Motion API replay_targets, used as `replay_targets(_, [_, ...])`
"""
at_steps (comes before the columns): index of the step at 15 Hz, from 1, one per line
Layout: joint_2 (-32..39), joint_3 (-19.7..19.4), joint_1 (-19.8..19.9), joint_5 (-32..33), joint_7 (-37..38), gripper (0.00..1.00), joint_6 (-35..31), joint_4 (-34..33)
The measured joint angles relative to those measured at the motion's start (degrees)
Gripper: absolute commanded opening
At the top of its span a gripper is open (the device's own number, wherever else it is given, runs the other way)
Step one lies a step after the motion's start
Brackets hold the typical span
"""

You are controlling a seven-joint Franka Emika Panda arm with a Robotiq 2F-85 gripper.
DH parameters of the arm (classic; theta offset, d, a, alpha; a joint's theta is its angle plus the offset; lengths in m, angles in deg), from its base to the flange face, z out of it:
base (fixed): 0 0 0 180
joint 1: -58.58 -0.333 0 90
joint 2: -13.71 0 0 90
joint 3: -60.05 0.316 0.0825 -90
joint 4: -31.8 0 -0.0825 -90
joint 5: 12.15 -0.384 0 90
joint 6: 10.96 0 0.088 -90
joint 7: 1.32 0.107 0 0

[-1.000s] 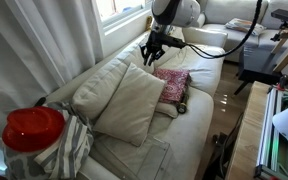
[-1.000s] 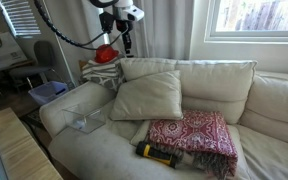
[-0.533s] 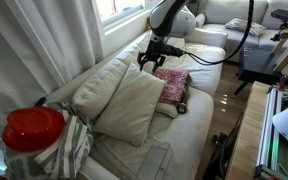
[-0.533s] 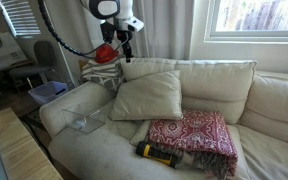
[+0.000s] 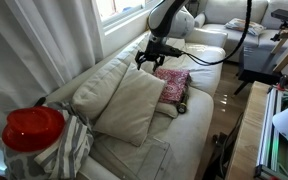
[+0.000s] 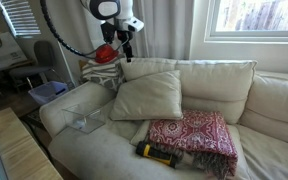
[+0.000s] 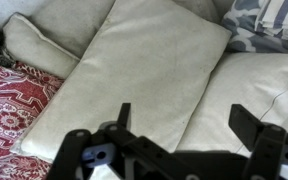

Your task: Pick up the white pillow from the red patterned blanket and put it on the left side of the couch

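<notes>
Cream square pillow (image 7: 149, 85) beside finely patterned red blanket (image 7: 9, 110).

Red round object (image 5: 32, 128) on striped cloth (image 5: 72, 146)

Over the last second the gripper (image 5: 146, 60) has come lower and drifted slightly along the back of the couch (image 5: 104, 75), toward the white pillow (image 5: 134, 100). In both exterior views it now hangs nearer the top of the back cushions. The arm's white wrist section has sunk and shifted with it. Nearly all of this motion falls in the first half second; since then the gripper has barely moved.
</notes>
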Motion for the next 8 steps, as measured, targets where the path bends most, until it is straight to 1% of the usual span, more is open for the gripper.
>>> replay_targets(2, [0.23, 0.05, -0.32, 0.37, 0.09, 1.00, 0.03, -0.18])
replay_targets(4, [2.17, 0.28, -1.33, 0.37, 1.04, 1.00, 0.03, -1.84])
replay_targets(8, [10.62, -0.04, -4.71, 1.22, 5.43, 1.00, -0.21, -9.65])
